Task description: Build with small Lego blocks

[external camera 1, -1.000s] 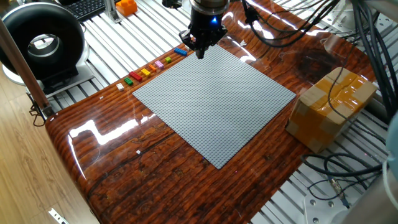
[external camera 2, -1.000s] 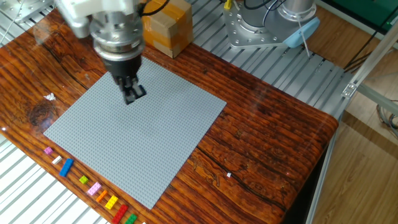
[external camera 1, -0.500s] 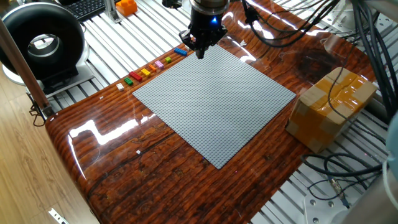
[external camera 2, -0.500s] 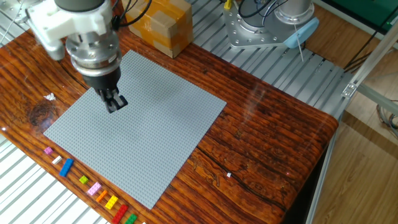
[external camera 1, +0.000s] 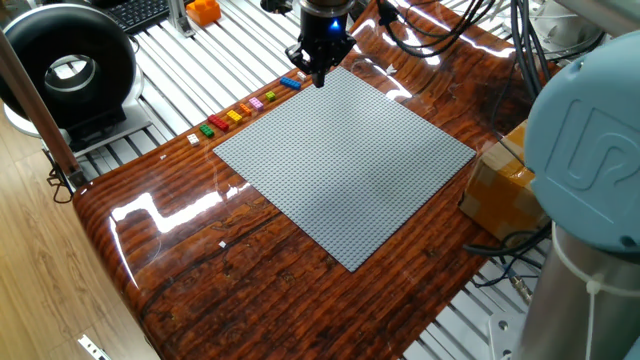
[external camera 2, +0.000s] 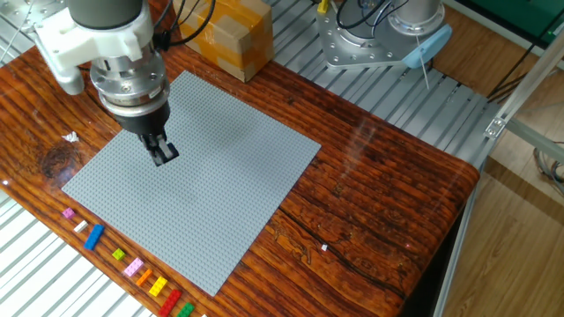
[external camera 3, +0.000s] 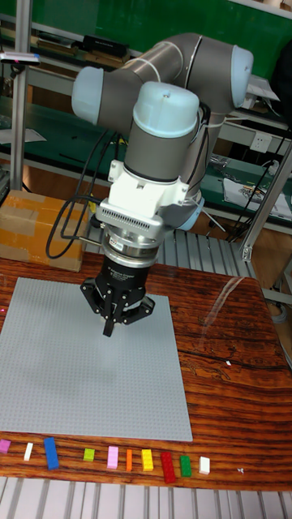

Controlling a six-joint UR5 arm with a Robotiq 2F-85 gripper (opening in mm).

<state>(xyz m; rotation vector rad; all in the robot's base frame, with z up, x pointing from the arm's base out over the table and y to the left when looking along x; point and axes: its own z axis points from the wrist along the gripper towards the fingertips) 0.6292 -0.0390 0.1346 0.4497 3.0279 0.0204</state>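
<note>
**Go to the brick row before you build**

Your pincer (external camera 3: 109, 328) hangs over the grey baseplate (external camera 2: 220, 202) with its fingers pressed together and nothing in them. The small Lego blocks (external camera 3: 105, 458) lie in a row on the desk (external camera 2: 370, 202), just beside the baseplate edge. Spread the fingers first, then descend straight over one brick.

**Blocks in a row beside the baseplate**

The baseplate (external camera 3: 89, 365) lies flat in the middle of the table (external camera 2: 370, 185). The small Lego blocks (external camera 3: 113, 458) sit in 1 row on the table along 1 edge of the baseplate, just off it. The gripper (external camera 3: 109, 328) hangs over the baseplate. A cardboard box (external camera 2: 236, 35) stands beyond the opposite edge.
</note>
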